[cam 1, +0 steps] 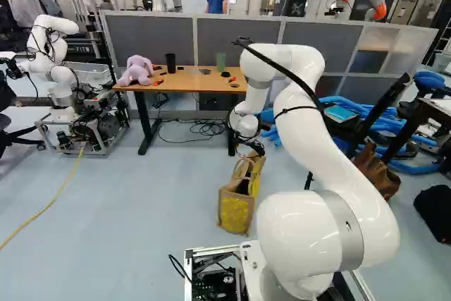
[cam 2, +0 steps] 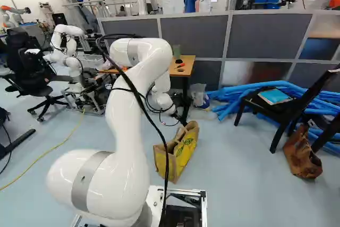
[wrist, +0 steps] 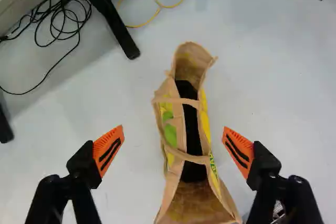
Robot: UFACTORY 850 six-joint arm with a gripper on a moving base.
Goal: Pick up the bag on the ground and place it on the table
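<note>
Tool point(wrist: 173, 128) released, fingers at 9 and 3 o'clock. Bag point(cam 1: 234, 213) on floor point(cam 1: 141, 216), ahead of the gap — long axis near 12-to-6, across the closing line. No turn needed, I'd judge — just reach.

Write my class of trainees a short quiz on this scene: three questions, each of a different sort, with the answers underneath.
1. True or false: the tool is open and has no grip on the yellow bag.
2. Choose one. Which of these is on the table?
a) the yellow bag
b) a soft toy
c) a chair
3. Short answer: which stands nearer the robot's base, the yellow bag or the table?

Key
1. True
2. b
3. The yellow bag
</note>
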